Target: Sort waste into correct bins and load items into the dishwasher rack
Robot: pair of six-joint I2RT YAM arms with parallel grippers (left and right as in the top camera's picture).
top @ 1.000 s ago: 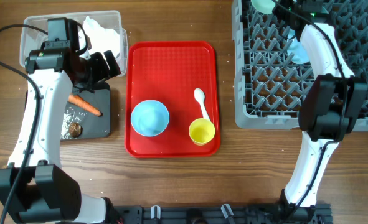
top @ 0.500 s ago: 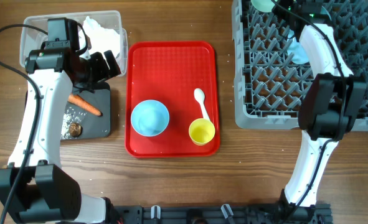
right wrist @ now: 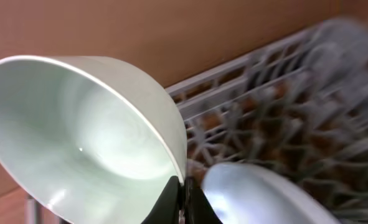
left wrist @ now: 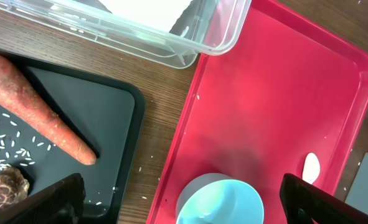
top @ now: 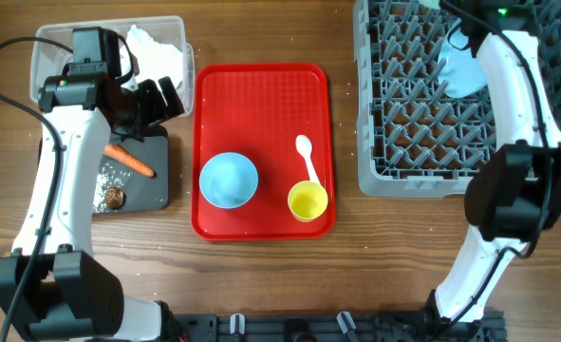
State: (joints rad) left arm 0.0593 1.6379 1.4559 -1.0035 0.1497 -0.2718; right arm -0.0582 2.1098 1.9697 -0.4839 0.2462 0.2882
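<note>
Teal bowl [right wrist: 84, 124] sits clamped by its rim in the right claw [right wrist: 182, 191], tipped on edge, with the dishwasher rack [right wrist: 277, 109] lying off toward three o'clock.

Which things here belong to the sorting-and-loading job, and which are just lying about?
Job: carrot, rice grains, brown scrap, napkin, clear tub, black tray, blue bowl, yellow cup, white spoon, plate, rack, teal bowl in the right pincer.
Lying about: red serving tray, wooden table.
</note>
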